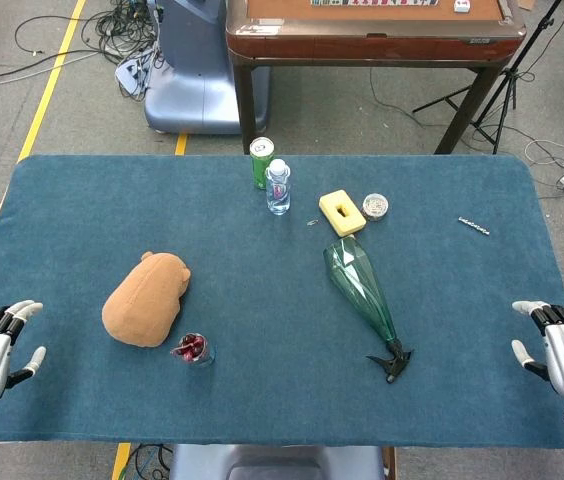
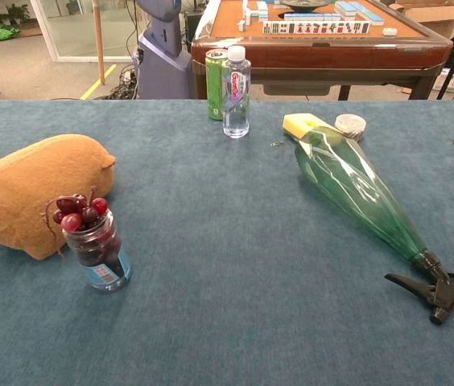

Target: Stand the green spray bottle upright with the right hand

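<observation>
Green spray bottle (image 1: pixel 360 282) on its side

Bench (image 1: pixel 82 190): covered in dark teal cloth.
Far edge: green can (image 1: pixel 261 161) beside a clear water bottle (image 1: pixel 278 187).
Middle right: yellow sponge (image 1: pixel 342 211), small round tin (image 1: pixel 375 206), green spray bottle (image 1: pixel 362 284) lying on its side.
Far right: small metal bit (image 1: pixel 474 226).
Left: brown plush toy (image 1: pixel 146 299), jar of cherries (image 1: pixel 193 350).

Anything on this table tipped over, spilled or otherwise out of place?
Yes: the green translucent spray bottle lies on its side right of centre on the blue table, black trigger nozzle pointing toward the robot. Nothing looks spilled. The clear water bottle and green can stand upright.
</observation>
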`<state>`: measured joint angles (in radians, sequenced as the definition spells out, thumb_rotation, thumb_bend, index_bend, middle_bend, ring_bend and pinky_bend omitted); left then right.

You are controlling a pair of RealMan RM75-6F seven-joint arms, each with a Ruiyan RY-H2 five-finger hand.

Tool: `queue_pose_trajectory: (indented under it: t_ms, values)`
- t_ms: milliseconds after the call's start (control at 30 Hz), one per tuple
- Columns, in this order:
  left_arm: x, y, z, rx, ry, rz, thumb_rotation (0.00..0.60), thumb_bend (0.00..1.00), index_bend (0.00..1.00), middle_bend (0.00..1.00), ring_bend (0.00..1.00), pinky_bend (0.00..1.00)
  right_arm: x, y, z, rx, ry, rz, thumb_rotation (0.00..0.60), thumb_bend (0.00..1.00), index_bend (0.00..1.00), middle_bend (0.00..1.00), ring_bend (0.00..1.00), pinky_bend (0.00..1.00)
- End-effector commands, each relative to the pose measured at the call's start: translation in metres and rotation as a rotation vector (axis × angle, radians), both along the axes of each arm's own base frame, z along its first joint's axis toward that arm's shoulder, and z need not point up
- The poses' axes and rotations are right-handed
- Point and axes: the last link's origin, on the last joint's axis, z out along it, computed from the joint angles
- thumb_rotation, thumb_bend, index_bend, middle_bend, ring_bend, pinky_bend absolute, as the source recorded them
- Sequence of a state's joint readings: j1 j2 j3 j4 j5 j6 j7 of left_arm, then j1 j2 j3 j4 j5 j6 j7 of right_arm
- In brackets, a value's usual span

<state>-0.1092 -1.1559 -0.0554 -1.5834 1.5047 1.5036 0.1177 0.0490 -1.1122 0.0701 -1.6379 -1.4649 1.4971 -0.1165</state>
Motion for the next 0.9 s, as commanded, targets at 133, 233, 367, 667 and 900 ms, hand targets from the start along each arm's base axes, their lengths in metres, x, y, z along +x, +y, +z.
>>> queue_pose_trajectory:
  t_ms: [133, 233, 367, 667, 900]
  values:
    - [0.000, 0.001, -0.001, -0.005, 0.001, 0.002, 0.600, 0.33, 0.22, 0.23, 0.21, 0.25, 0.000, -0.001, -0.002, 0.001, -0.003, 0.004, 0.600, 0.26, 0.33, 0.36, 0.32, 0.37]
    - [0.000, 0.000, -0.001, -0.005, 0.001, 0.002, 0.600, 0.33, 0.22, 0.23, 0.21, 0.25, 0.000, -0.002, -0.003, 0.007, -0.002, 0.005, 0.600, 0.26, 0.33, 0.36, 0.32, 0.37]
    - [0.000, 0.000, -0.001, -0.002, 0.000, 0.004, 0.600, 0.33, 0.22, 0.23, 0.21, 0.25, 0.000, -0.004, -0.005, 0.022, 0.001, 0.012, 0.600, 0.26, 0.33, 0.36, 0.32, 0.37]
    - [0.002, 0.001, 0.000, 0.000, -0.002, -0.005, 0.600, 0.33, 0.22, 0.23, 0.21, 0.25, 0.008, -0.019, -0.012, 0.087, 0.068, 0.089, 0.600, 0.26, 0.33, 0.36, 0.32, 0.37]
    - [0.001, 0.000, 0.000, 0.002, -0.004, -0.002, 0.600, 0.33, 0.23, 0.23, 0.21, 0.25, 0.016, -0.032, -0.028, 0.205, 0.053, 0.117, 0.600, 0.25, 0.33, 0.36, 0.31, 0.37]
